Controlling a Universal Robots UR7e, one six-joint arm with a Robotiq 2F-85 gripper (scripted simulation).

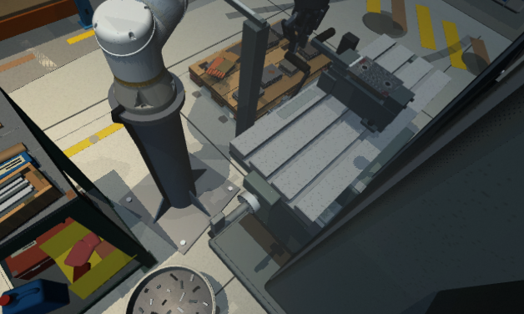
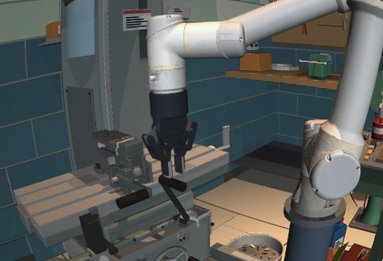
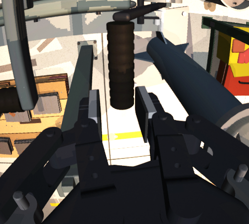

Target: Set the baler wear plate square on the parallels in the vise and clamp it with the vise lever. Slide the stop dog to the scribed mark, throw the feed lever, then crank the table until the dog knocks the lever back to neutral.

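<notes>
The baler wear plate, grey with rows of holes, sits on top of the vise at the far end of the mill table. The vise lever's ribbed black grip sticks out from the vise front. The feed lever, a dark ribbed grip on a thin arm, rises from the table's front. My gripper is open just above the feed lever's grip and holds nothing. The stop dog stands on the table's front rail.
A dark upright post stands beside the table near the gripper. A pallet of parts lies on the floor behind it. The arm's pedestal stands left of the table, with a chip bin and a tool rack nearby.
</notes>
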